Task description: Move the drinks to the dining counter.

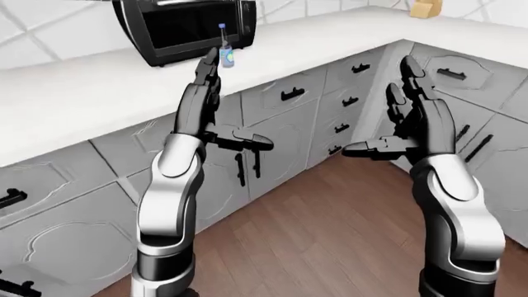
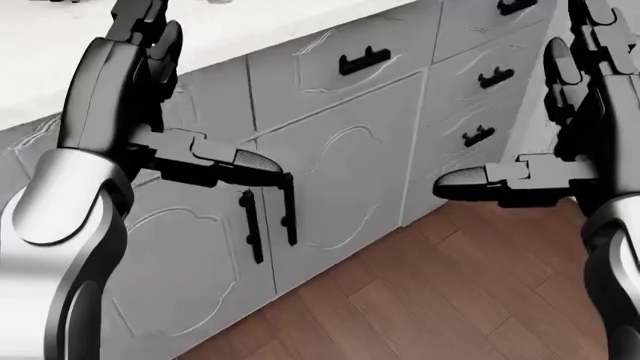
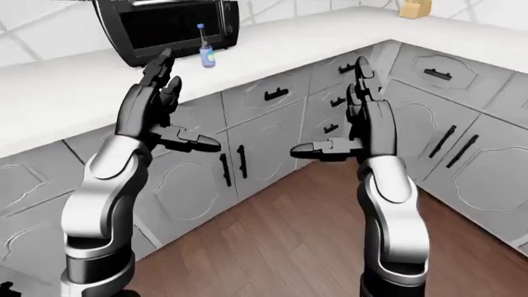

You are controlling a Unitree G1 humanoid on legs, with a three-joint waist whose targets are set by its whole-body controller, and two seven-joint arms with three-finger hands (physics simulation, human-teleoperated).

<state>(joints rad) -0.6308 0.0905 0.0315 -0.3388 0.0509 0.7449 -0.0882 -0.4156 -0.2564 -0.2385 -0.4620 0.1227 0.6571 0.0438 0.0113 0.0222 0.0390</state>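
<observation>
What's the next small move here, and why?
Probably keep turning left, both hands held as they are, to face the white counter and the small blue-capped bottle, which stands beside the black microwave. Both hands, including the right hand, are open and empty, and the bottle looks beyond reach from here.

I see an L-shaped white countertop [image 3: 346, 37] over grey cabinets [image 3: 272, 136] with black handles. A black microwave [image 3: 165, 28] sits on it at the view's top left. A tan block [image 3: 413, 8] stands top right. Tiled wall [image 3: 49, 31] behind. Brown wood-plank floor [image 3: 280, 247] below.
</observation>
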